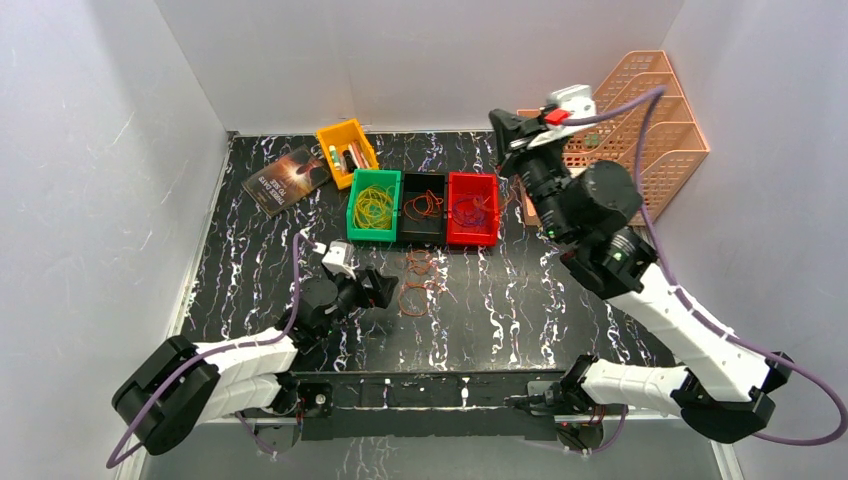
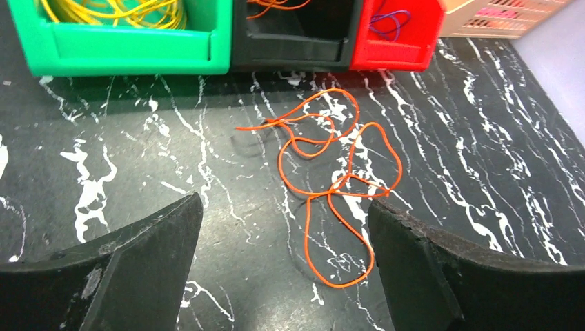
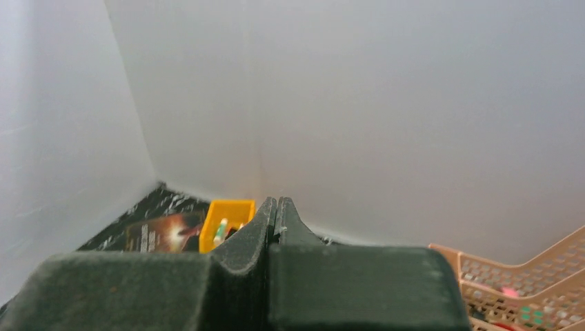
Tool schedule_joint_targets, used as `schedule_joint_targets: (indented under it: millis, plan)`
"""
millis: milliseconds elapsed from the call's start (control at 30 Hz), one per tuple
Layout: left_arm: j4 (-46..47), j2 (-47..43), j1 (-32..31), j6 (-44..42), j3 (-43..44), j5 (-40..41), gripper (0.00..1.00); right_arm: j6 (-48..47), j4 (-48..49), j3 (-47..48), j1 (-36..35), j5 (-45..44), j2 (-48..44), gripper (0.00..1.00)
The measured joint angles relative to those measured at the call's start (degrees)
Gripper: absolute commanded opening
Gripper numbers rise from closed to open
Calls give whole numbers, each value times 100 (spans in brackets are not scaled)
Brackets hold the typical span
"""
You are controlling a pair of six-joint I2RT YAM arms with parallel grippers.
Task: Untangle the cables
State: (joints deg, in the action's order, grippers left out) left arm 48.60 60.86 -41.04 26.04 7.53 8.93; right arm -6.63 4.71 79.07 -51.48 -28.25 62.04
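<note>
the left gripper (image 2: 284, 210) is hovering low at the bottom of the frame, its fingers (image 2: 159, 248) standing spread wide, holding nothing. the orange cables (image 2: 331, 162) are lying in tangled loops on the table (image 2: 483, 138) at centre, just beyond the fingers, below the black bin (image 2: 296, 48) and red bin (image 2: 400, 48). yellow cables (image 2: 110, 10) are sitting in the green bin (image 2: 138, 52) at upper left. the right gripper (image 3: 276, 207) is facing the wall (image 3: 379, 103), fingers pressed together, holding an orange cable.

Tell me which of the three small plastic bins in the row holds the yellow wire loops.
The green plastic bin at the row's left end, with yellow wire loops inside. The black middle bin holds orange loops; the red bin, purplish ones.
</note>
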Motion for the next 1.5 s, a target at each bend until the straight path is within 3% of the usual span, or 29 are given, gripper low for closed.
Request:
schedule_joint_targets:
  millis: [367,467,767,967,1500]
  plan:
    - [-267,160,-2,256,37,297,93,-476,317,470,0,-98,-190,0]
    - [-619,122,-2,367,210,367,98,-540,315,496,0,-96,15,0]
    - [-2015,66,0,817,1034,461,98,-632,278,763,7,57,861,0]
    - [-2516,166,-2,1012,1137,455,98,-417,295,1029,68,422,1541,0]
    - [-2638,170,0,1128,1121,385,98,608,315,1508,1362,1755,3088,0]
